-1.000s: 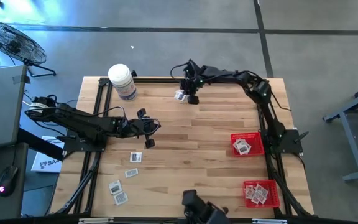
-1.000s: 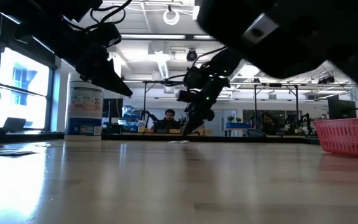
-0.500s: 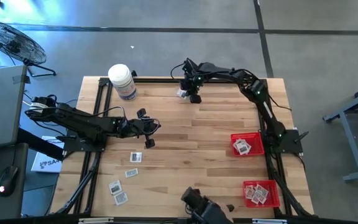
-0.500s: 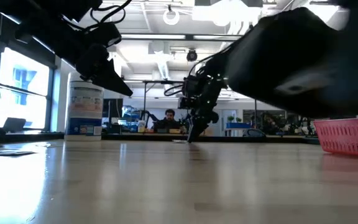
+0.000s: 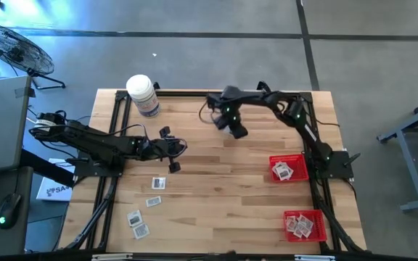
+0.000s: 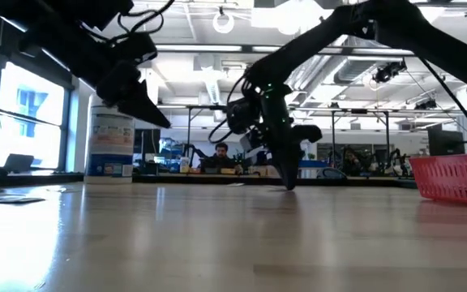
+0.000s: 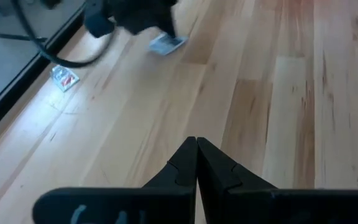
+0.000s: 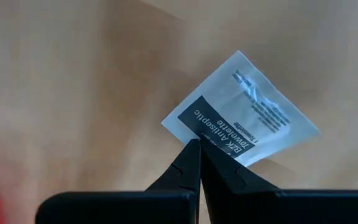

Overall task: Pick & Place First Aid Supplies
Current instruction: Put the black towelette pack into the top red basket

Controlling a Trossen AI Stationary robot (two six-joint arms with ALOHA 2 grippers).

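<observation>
My right gripper (image 5: 236, 132) hangs over the far middle of the table, pointing steeply down, shut on a white first aid packet (image 8: 241, 118) with a dark printed band. The left wrist view shows that packet (image 7: 166, 43) below it. A second packet (image 7: 64, 76) lies flat by the far edge. Several more packets (image 5: 153, 201) lie flat at the near left. My left gripper (image 5: 182, 147) hovers shut and empty, left of centre. My right gripper pinches the packet's dark-banded edge (image 8: 211, 138) between its two fingertips, coming from above and pointing steeply down. The rest of the packet sticks out past the fingertips, tilted, just over the wood. Whether its far corner touches the table, I cannot tell.
Two red mesh baskets (image 5: 296, 159) (image 5: 316, 217) holding packets stand along the right side. A white bottle (image 5: 142, 94) stands at the far left corner. Bare wood lies between the two grippers.
My right gripper has swung from the table's far edge toward the near and right side and has tipped from a shallow slant to pointing steeply down. Its fingers have stayed shut.
</observation>
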